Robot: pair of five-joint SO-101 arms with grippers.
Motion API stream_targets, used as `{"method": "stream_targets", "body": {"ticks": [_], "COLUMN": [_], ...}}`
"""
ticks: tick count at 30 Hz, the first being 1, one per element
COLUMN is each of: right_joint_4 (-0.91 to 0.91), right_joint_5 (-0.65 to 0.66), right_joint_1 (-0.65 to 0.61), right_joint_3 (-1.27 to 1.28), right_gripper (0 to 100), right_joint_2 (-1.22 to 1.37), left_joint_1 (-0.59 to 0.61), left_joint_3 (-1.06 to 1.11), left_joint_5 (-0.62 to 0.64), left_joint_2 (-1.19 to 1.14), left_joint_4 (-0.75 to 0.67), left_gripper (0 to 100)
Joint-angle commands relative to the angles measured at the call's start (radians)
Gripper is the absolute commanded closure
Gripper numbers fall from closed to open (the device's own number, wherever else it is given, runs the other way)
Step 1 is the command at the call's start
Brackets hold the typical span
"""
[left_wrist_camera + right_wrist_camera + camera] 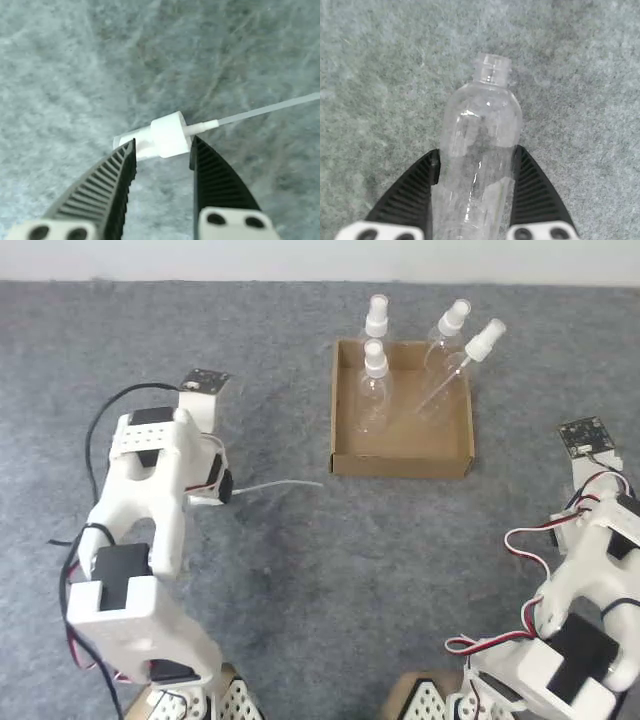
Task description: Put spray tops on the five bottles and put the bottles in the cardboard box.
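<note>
Grey felt [380, 570] covers the table under both my hands. My left gripper [163, 142], at about 9 o'clock from the table's middle, has its black jaws still part open over a white spray top [169, 134], one jaw at each side. Its thin dip tube [270, 108] trails toward 3 o'clock, and the top rests on the felt. My right gripper [476, 151], at about 4 o'clock, clasps a clear, uncapped bottle [481, 125] by its body, neck pointing away from me. The cardboard box [400, 462] sits at 1 o'clock, and four capped bottles [375, 385] stand or lean in it or at its far edge.
</note>
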State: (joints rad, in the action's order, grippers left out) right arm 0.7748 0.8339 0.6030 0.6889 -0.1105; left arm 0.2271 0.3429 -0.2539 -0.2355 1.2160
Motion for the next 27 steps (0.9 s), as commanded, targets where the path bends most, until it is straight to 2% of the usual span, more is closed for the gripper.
{"method": "stream_targets", "body": {"ticks": [1, 5, 10, 16, 22, 27], "right_joint_4": [0.018, 0.018, 0.018, 0.016, 0.016, 0.016], "right_joint_5": [0.011, 0.011, 0.011, 0.011, 0.011, 0.011], "right_joint_1": [-0.002, -0.002, -0.004, -0.004, -0.008, -0.008], "right_joint_3": [0.000, 0.000, 0.000, 0.000, 0.000, 0.000], "right_gripper": [99.3, 99.3, 99.3, 99.3, 99.3, 99.3], "right_joint_2": [-0.005, -0.005, -0.005, -0.005, -0.005, -0.005], "left_joint_1": [0.057, 0.100, 0.161, 0.259, 0.304, 0.272], "left_joint_3": [-0.002, -0.005, -0.019, -0.058, -0.008, 0.050], "left_joint_5": [-0.074, -0.203, -0.290, -0.272, -0.150, 0.155], "left_joint_2": [-0.003, -0.002, -0.002, 0.084, 0.296, 0.350], "left_joint_4": [0.002, 0.044, 0.051, 0.051, 0.052, 0.040], "left_gripper": [84, 84, 84, 84, 84, 84]}}
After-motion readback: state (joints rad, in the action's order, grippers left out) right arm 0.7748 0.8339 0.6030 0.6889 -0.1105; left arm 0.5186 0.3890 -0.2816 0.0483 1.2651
